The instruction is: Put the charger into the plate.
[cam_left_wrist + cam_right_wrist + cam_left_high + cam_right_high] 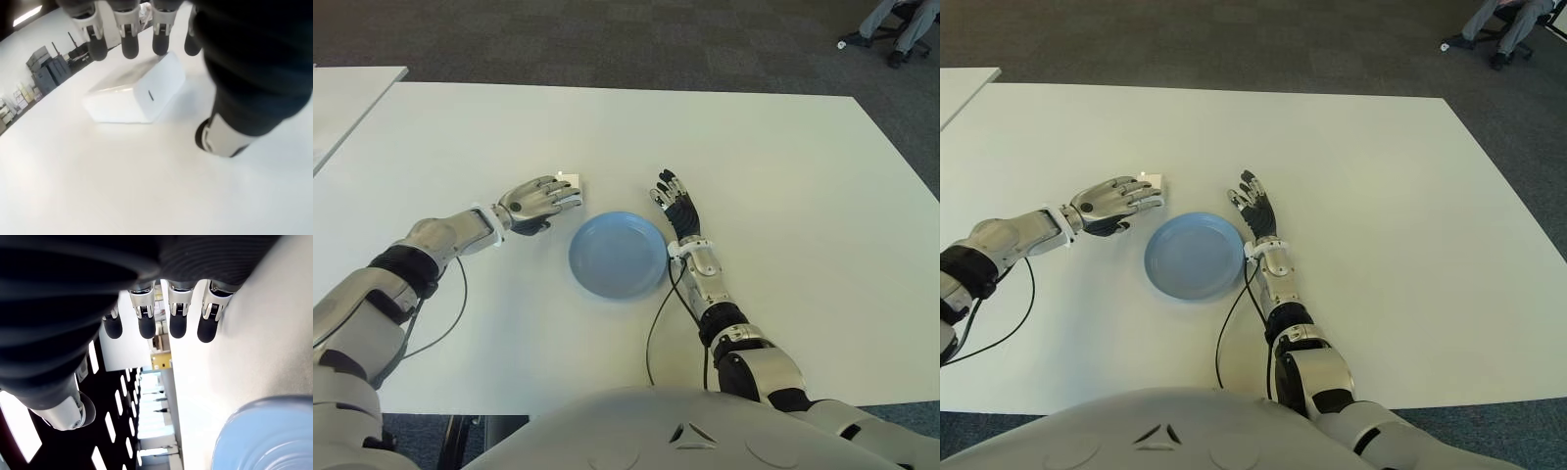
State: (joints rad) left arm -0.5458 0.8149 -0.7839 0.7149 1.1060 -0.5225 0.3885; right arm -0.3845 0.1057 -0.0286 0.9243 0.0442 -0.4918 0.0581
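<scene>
The charger (pixel 137 93), a small white block, lies flat on the white table (pixel 783 166), just beyond the far-left rim of the blue plate (pixel 618 255) and apart from it. In the left wrist view its long axis runs away from the palm toward the fingertips, and one end face bearing a short dark slot is turned toward the camera; in the eye views too little of it shows to fix which way it points across the table. The left hand (pixel 536 201) hovers over the charger from the left, fingers (pixel 129 41) stretched out and loosely spread above its top, thumb off to one side, nothing gripped; whether the fingertips touch the block cannot be told. The right hand (pixel 676 207) shows just right of the plate's far rim, its fingers extended and slightly fanned, holding nothing. The plate is empty. A dark cable (pixel 658 328) trails along the right forearm toward the near edge. Far right, on the carpet, a person's legs (pixel 896 24) are visible.
</scene>
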